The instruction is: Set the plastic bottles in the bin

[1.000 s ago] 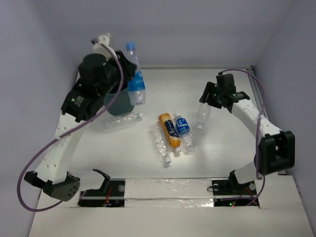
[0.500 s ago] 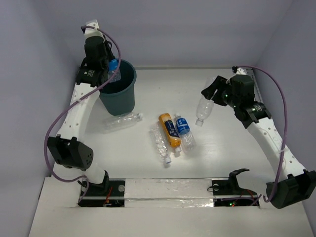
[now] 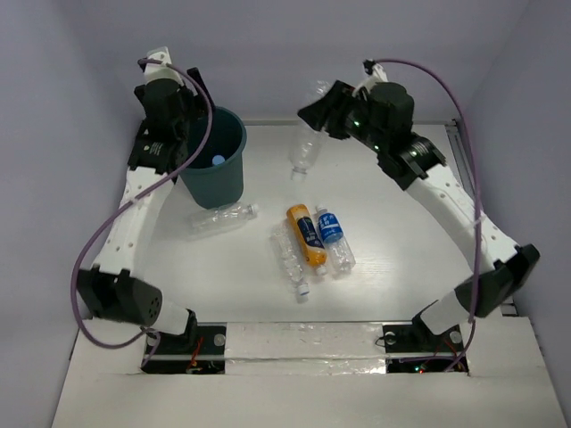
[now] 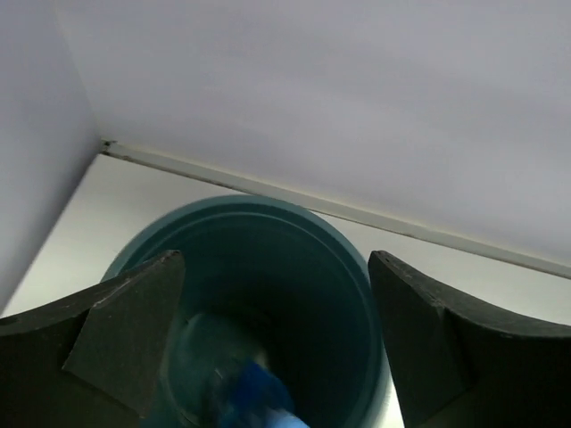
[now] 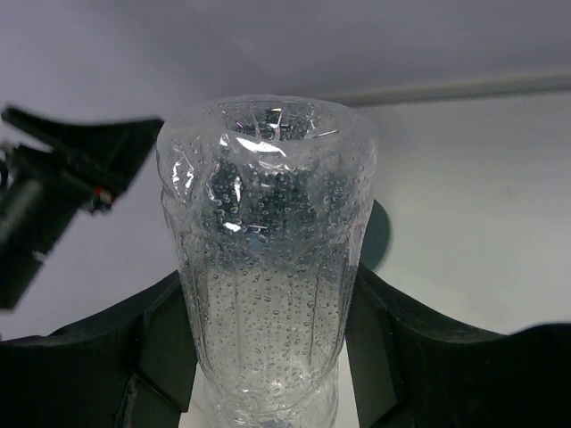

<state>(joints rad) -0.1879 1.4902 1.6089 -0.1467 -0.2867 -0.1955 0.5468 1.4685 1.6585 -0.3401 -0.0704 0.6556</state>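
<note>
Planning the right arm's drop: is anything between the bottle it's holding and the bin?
Nothing on the table lies between the clear bottle and the bin, but the open left gripper hangs over the bin's mouth.

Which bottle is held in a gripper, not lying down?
The clear bottle in the right gripper; the others lie on the table or in the bin.

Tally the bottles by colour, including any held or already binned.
Plain clear: 3, the held bottle, the bin-side bottle, the cluster bottle
Clear with blue: 2, the binned bottle, the tabletop bottle
Orange bottle: 1
Total: 6
</note>
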